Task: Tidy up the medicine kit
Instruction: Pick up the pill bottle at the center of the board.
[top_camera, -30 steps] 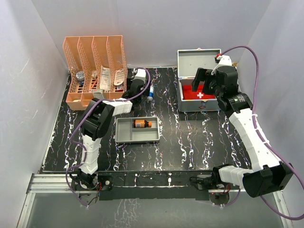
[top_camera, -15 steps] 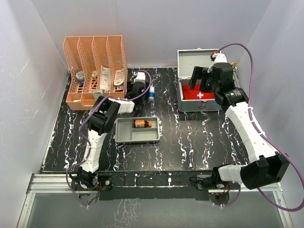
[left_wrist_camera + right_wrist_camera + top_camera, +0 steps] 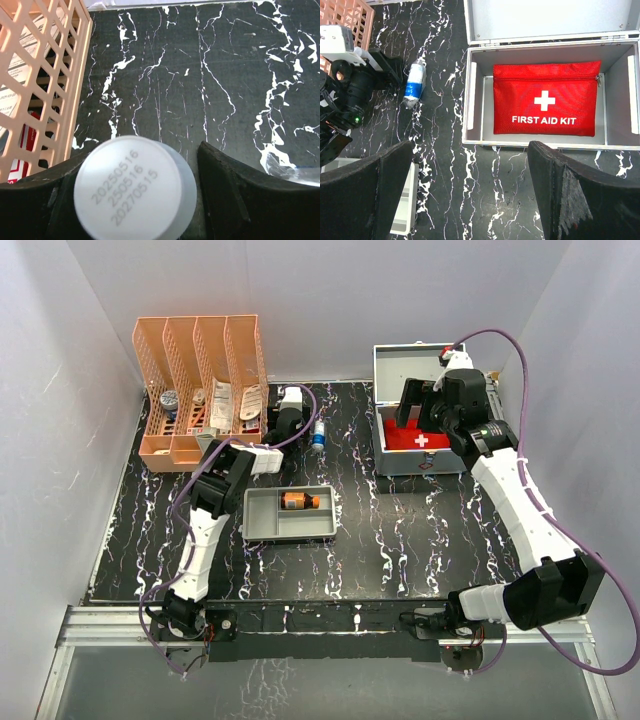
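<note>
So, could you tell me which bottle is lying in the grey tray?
The orange bottle; the blue-labelled bottle lies on the tabletop, outside the tray.

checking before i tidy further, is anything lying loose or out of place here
Two things: a white-capped bottle is on the tabletop between the left gripper's fingers, and a small blue-labelled bottle lies on its side, loose on the black tabletop between the orange rack and the open medicine kit, outside any container. The red first aid pouch sits flat and square inside the kit.
</note>
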